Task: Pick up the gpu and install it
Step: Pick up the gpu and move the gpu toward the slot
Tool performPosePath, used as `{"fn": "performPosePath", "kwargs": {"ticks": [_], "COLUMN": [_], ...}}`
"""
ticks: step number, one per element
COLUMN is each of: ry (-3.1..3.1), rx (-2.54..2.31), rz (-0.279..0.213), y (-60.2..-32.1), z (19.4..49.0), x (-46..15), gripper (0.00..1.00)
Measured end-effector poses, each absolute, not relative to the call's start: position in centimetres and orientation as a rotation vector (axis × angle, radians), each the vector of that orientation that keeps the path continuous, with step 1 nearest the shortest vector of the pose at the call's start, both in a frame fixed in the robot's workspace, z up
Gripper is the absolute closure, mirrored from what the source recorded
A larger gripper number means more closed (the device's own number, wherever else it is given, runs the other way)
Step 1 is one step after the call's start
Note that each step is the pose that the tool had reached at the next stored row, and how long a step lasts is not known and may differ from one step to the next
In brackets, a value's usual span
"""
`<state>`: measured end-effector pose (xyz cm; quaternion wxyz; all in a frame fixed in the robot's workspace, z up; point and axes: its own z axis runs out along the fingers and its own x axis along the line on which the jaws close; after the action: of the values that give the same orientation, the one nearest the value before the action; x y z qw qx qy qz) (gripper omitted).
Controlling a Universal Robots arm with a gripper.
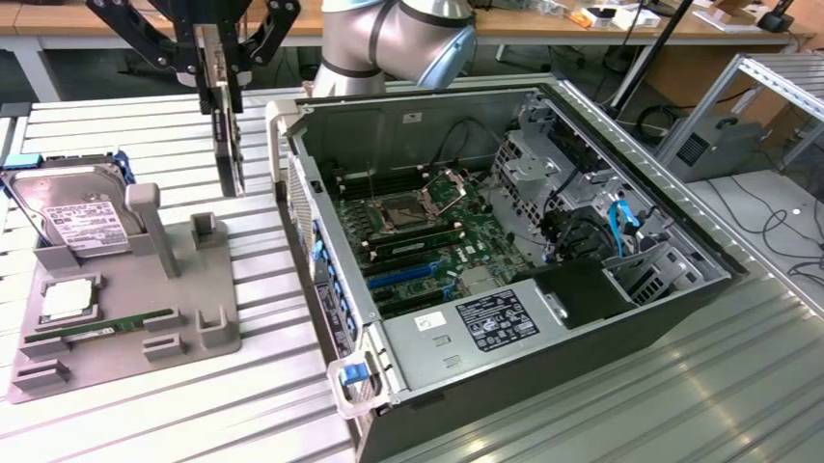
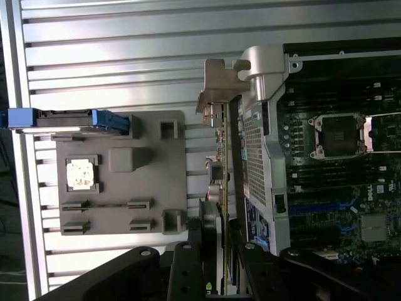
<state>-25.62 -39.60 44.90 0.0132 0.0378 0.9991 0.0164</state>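
In the exterior view, the black two-finger gripper (image 1: 222,77) is closed narrowly on the gpu (image 1: 232,154), a thin dark flat rectangular card with a silver metal end bracket. The card hangs on edge, upright, over the silver slatted metal table (image 1: 154,424). It sits between the grey moulded parts holder (image 1: 193,318) and the open black-and-silver computer case (image 1: 425,386), clear of both. The grip is on the card's upper part, which likely leaves its lower edge free to meet a slot. The case lies on its side, so its green motherboard (image 1: 425,227) faces up and can be reached from above. The holder keeps each part apart in its own seat: a silver hard drive with a white label (image 1: 71,217) leaning upright, and a narrow green memory stick (image 1: 110,328) lying in a groove.

In the wrist view, the gripper (image 2: 219,254) has its fingers (image 2: 188,263) pressed on either side of the gpu (image 2: 220,150), which is seen edge-on. The silver end bracket (image 2: 219,81) is at the far end. The card runs just beside the case's perforated outer wall (image 2: 257,157), on the holder's (image 2: 156,188) side. It is not over the motherboard (image 2: 338,188), so by my judgement it is lifted but not yet installed.
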Motion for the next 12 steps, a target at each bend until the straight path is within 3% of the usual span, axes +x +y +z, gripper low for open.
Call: {"fn": "performPosePath", "kwargs": {"ticks": [12], "ry": [3.112], "rx": [0.118], "rz": [0.050], "y": [-39.6], "z": [44.9], "x": [-24.1], "gripper": [0.73]}}
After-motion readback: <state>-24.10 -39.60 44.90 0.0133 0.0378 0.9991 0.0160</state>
